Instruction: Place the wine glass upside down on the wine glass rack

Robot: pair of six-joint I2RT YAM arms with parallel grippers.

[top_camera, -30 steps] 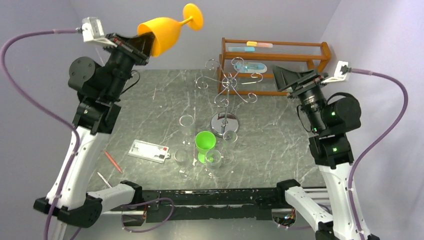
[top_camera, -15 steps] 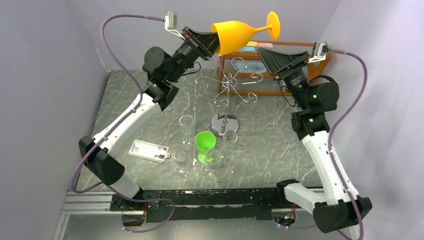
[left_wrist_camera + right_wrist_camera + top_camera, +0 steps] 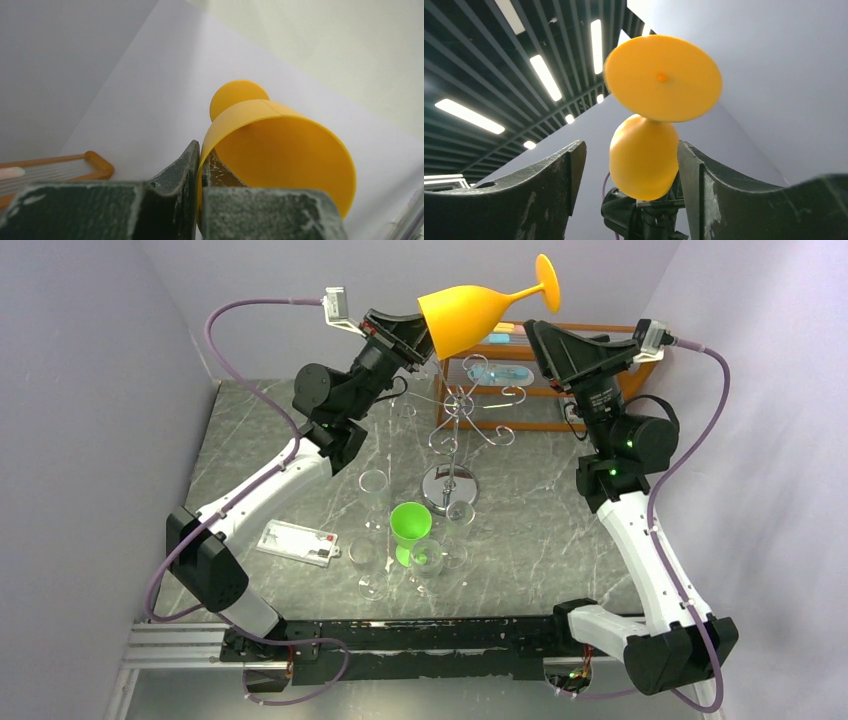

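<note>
Wine glass [image 3: 470, 315], orange plastic, is held in the air above the back of the table, lying nearly sideways: bowl to the left, round foot up and to the right

Surface: grey marbled tabletop [image 3: 560, 520], pale lilac walls [image 3: 90, 390] on three sides. Chrome wire rack [image 3: 455, 410] stands mid-table, just below the glass, not touching it. Wooden shelf [image 3: 600, 340] behind it against the back wall. Near the rack's base: a green cup [image 3: 410, 522], several clear glasses [image 3: 372, 490]. A white card [image 3: 297, 543] and a red pen [image 3: 226, 562] lie towards the front left

Left gripper [image 3: 420, 332]: fingers pressed together on the rim of the bowl, one inside, one outside. It alone carries the glass

Right gripper [image 3: 540, 335]: fingers spread wide, pointing at the foot end; no contact seen

Left wrist view alone shows the pinch on the rim wall. Right wrist view alone shows the flat underside of the foot, the bowl framed between the spread fingers with a gap on the left only, and a slatted ceiling with strip lights. Only the overhead view shows the table and rack
</note>
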